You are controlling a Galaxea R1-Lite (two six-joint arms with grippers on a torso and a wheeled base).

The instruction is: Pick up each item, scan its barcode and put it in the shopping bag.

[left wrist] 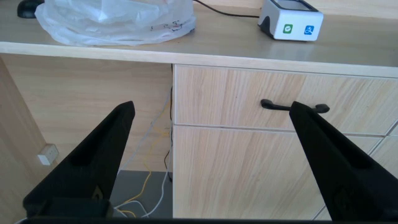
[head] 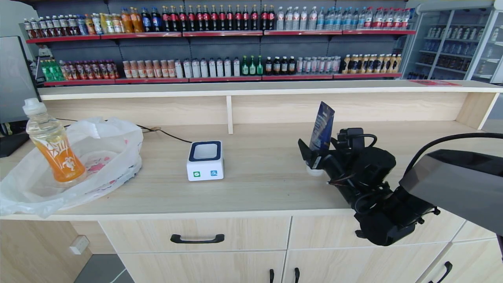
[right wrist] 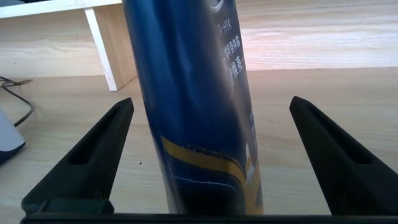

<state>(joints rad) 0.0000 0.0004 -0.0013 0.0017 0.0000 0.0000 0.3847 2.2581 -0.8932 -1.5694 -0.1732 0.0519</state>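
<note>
Right end effector (head: 316,152) around upright blue tube (head: 323,125); bottle (head: 53,145) in bag (head: 116,147); scanner (head: 205,160) between.

The right arm (head: 377,196) is built of bulky matt black segments, joined at its upper end to a smooth, glossy dark grey shell (head: 452,184) with rounded edges. A small boxy black module (head: 351,135) sits on top of the wrist. Thin black cables (head: 362,198) loop loosely around the wrist joints, and one thicker black cable (head: 444,139) arcs above the shell. The right claw (head: 314,154) has flat matt black fingers (right wrist: 87,168), shaped like long wedges that narrow to blunt tips. The left claw (left wrist: 211,106) has the same black wedge shape and finish.
</note>
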